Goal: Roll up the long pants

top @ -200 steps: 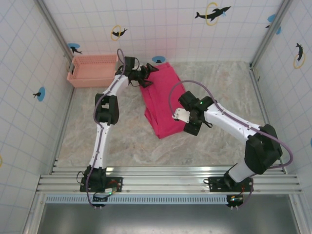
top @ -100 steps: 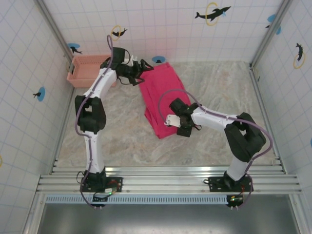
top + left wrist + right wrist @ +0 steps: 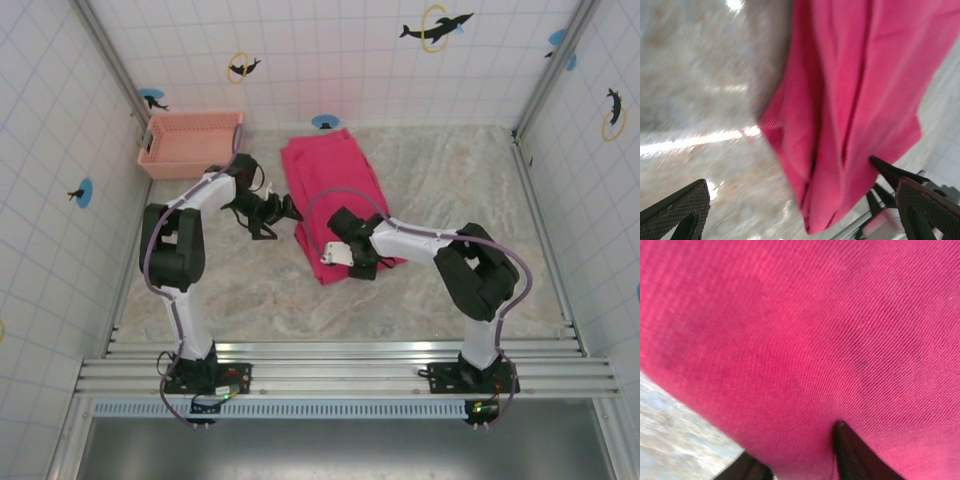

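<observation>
Right end effector (image 3: 795, 460): I was closing it on the long pants (image 3: 335, 180) at their lower hem. Left end effector (image 3: 800, 210): fully open, empty. I judged a tight, even first turn essential.

Salmon basket (image 3: 190, 165) sits far-left, seemingly touching wall (image 3: 60, 120).

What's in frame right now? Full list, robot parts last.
long pants: one, magenta-pink, lying as a long strip mid-table
basket: one, salmon-pink, far-left corner, apart from the pants
table: one, beige marbled
wall stickers: several, dark dolphins with blue or yellow rings, on white tiled walls
rail: one, silver, near edge, under both arm bases
left gripper: one, black, open, beside the pants' left edge
right gripper: one, black, closing on cloth at the pants' near end
</observation>
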Robot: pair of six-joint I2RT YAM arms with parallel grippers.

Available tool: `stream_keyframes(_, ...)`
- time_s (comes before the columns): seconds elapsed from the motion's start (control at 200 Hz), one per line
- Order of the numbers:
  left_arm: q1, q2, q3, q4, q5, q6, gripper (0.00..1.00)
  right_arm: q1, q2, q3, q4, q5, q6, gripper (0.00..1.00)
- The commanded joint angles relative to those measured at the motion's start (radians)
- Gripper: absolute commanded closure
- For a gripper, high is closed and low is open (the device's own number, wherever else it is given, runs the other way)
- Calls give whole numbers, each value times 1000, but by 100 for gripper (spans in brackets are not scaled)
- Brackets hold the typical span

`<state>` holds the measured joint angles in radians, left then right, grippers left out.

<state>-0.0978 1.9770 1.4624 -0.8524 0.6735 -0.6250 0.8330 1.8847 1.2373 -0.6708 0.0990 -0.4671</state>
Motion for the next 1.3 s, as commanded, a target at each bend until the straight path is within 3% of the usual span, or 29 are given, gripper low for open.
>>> stream_keyframes(0.0, 15, -77, 20, -78, -88, 99, 3, 93, 16, 60, -100, -82, 43, 82)
stream_keyframes(0.135, 24, -97, 69, -147, -200, 168, 3, 129, 13, 134, -176, -160, 74, 83)
stream_keyframes(0.265, 24, -127, 68, -188, -281, 218, 2, 126, 63, 280, -358, -235, 41, 84)
stream_keyframes(0.39, 23, -148, 25, -187, -291, 230, 3, 102, 112, 414, -467, -305, 30, 84)
stream_keyframes(0.45, 23, -157, 1, -179, -293, 227, 2, 100, 116, 428, -484, -270, 29, 82)
stream_keyframes(0.52, 25, -169, -23, -170, -306, 222, 3, 100, 84, 358, -455, -239, 1, 76)
stream_keyframes(0.62, 26, -182, -55, -149, -316, 215, 2, 93, -32, 147, -268, -174, -5, 56)
stream_keyframes(1.041, 45, -132, 58, -199, -256, 233, 3, 64, -91, -144, 78, -39, -11, 46)
stream_keyframes(1.296, 46, -123, 121, -243, -271, 238, 3, 74, -251, -180, 53, 18, -1, 46)
